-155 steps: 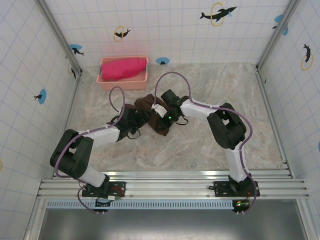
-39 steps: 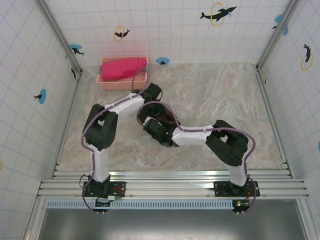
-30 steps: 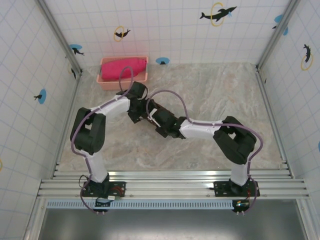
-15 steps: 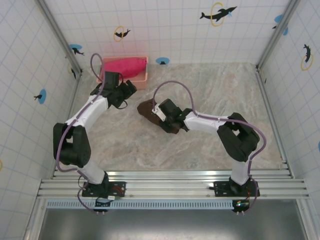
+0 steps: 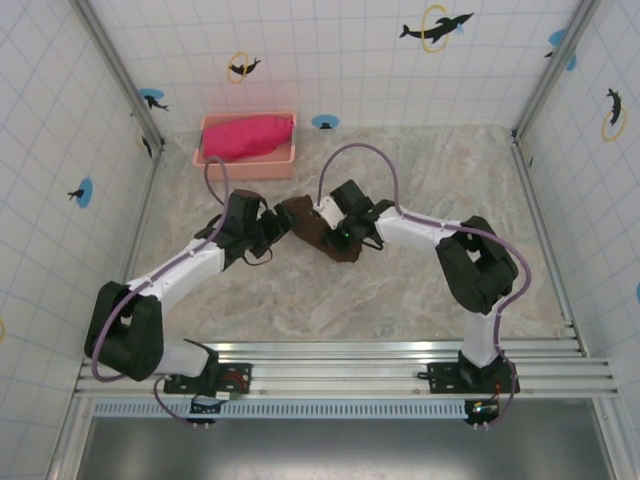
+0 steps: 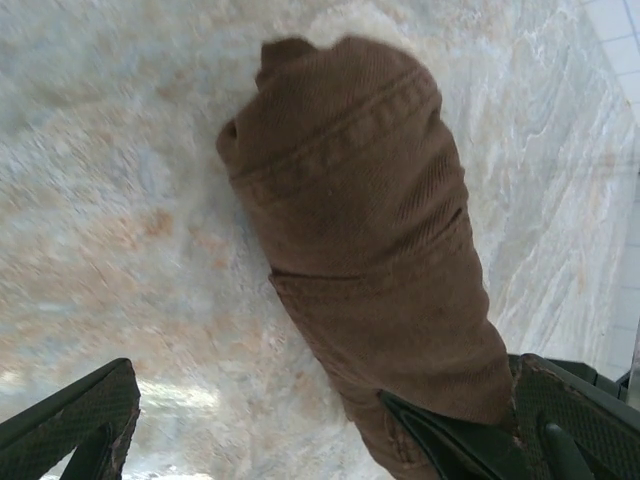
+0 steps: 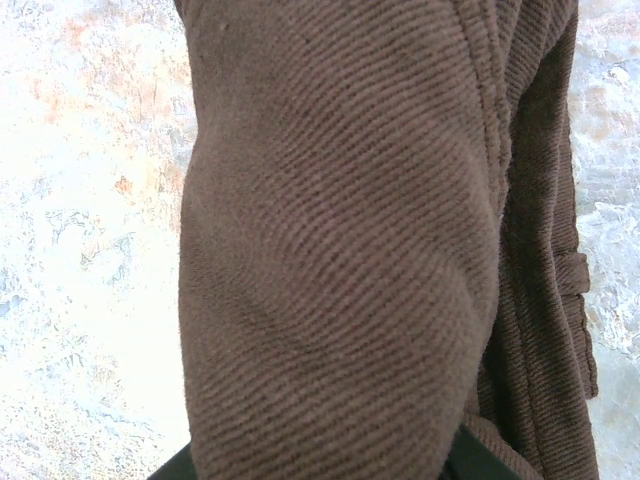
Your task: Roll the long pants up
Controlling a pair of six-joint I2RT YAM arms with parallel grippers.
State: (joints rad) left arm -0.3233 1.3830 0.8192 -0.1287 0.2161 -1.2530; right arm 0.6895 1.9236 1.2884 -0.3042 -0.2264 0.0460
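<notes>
The long pants (image 5: 303, 218) lie as a short, thick dark brown roll in the middle of the marble table. My right gripper (image 5: 332, 232) sits on top of the roll's right half, shut on the cloth. In the right wrist view the ribbed brown fabric (image 7: 330, 250) bulges between the dark fingers (image 7: 478, 466) at the bottom edge. My left gripper (image 5: 272, 228) is at the roll's left end, open wide. In the left wrist view the roll (image 6: 370, 230) reaches in between the spread fingers (image 6: 75, 415), close to the right-hand one.
A pink bin (image 5: 246, 169) holding a bright pink-red cloth (image 5: 245, 136) stands at the back left, just beyond the left arm. Tiled walls close off three sides. A metal rail (image 5: 330, 375) runs along the near edge.
My left arm has swung back from the pink bin to the roll's left end, still open. The right gripper keeps its hold and has shifted a little with the roll.
</notes>
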